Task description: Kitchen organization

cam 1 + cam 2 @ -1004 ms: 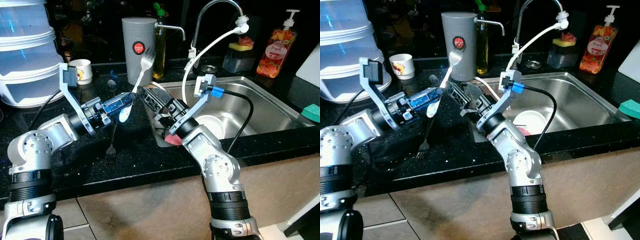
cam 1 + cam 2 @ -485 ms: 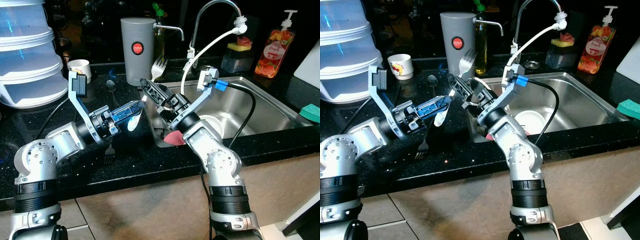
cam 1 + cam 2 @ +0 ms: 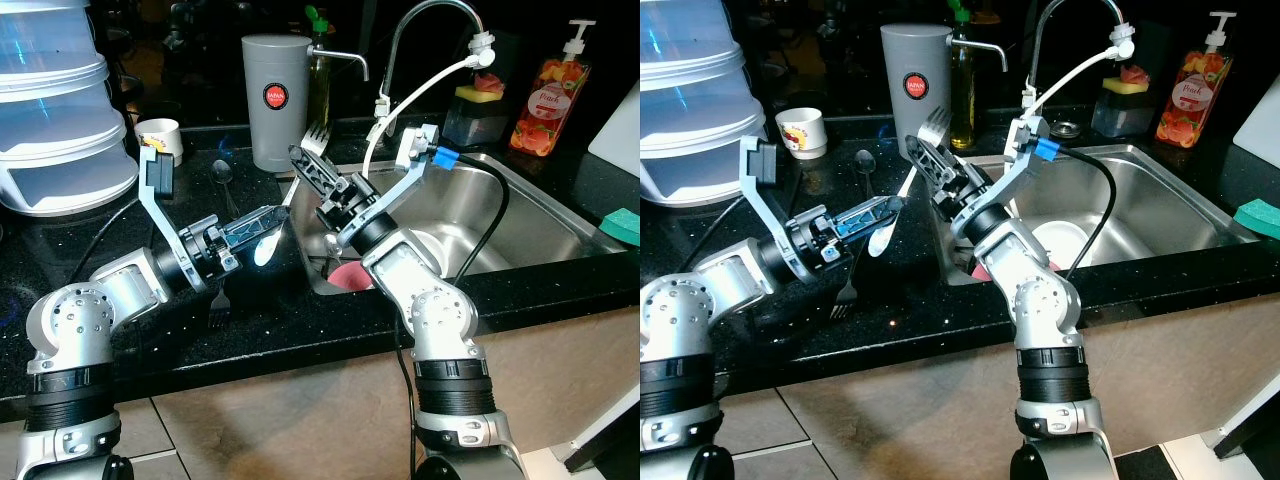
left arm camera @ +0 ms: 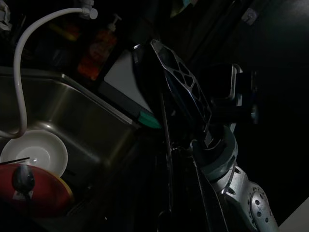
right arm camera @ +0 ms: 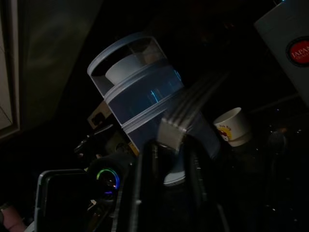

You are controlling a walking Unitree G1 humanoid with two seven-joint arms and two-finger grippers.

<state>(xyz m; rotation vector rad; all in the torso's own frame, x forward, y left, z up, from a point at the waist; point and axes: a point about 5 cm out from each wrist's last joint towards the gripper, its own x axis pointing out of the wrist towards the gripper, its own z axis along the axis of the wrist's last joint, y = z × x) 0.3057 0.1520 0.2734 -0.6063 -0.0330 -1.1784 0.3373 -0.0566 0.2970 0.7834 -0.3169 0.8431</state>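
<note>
Right gripper [image 3: 312,172]: raised over the counter's [image 3: 280,310] sink-side edge, fingers clamped on the handle of a silver fork [image 3: 316,135], tines up and tilted toward the grey canister [image 3: 277,100].
Fork: held clear of the counter, its tines just in front of the canister's lower right side.
Left gripper [image 3: 262,222]: stretched well above the counter's middle, pointing at the right arm; the broad end of the fork's handle shows at its tip, but whether the fingers are apart or together cannot be told.
Counter: a dark fork [image 3: 218,305] lies near the front edge under the left arm; a dark spoon [image 3: 222,172] lies toward the back, near a small cup [image 3: 160,139].
Sink [image 3: 520,215]: a white bowl [image 4: 35,152] and a red dish [image 4: 41,191] sit at its left end, touching.
Back edge: soap bottle [image 3: 547,92] at the sink's far right corner; stacked clear containers [image 3: 55,110] at the counter's far left.
</note>
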